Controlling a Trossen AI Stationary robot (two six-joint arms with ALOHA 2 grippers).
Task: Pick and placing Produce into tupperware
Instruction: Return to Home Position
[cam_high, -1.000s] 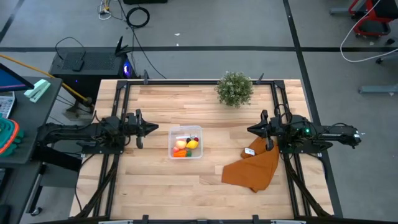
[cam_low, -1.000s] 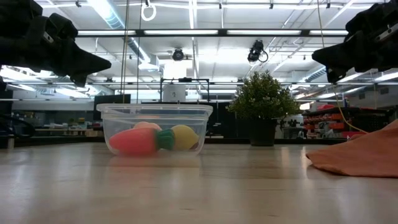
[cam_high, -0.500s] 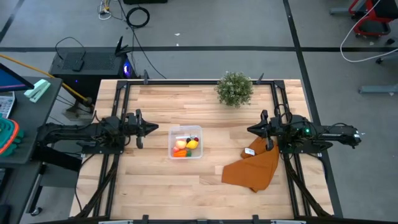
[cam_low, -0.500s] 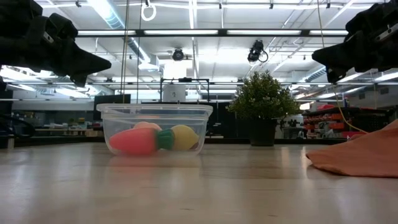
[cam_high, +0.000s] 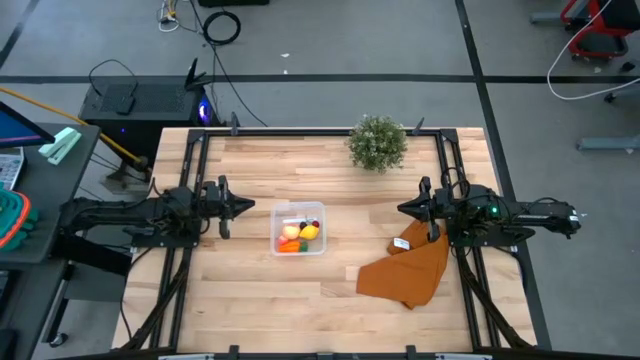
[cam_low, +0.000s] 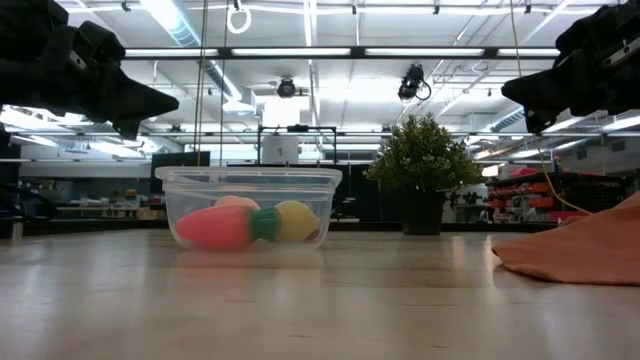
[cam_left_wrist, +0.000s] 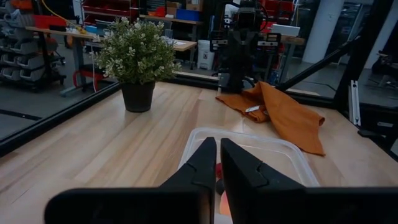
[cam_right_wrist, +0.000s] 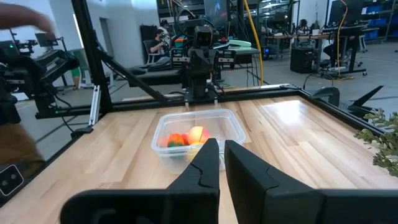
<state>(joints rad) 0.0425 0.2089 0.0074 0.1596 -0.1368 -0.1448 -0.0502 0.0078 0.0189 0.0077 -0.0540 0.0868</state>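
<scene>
You're seeing the tupperware (cam_high: 299, 228) sitting mid-table, between both grippers and touching neither. The carrot (cam_high: 289, 246), lemon (cam_high: 310, 232) and apple (cam_high: 291, 231) are lying inside it. The left gripper (cam_high: 243, 208) is hovering just left of it, tips pointing at it, fingers nearly together and gripping nothing. The right gripper (cam_high: 403, 209) is hanging farther off on the right, near the orange cloth (cam_high: 410, 272), fingers likewise almost closed and empty. The potted plant (cam_high: 377, 143) is standing at the far edge.
</scene>
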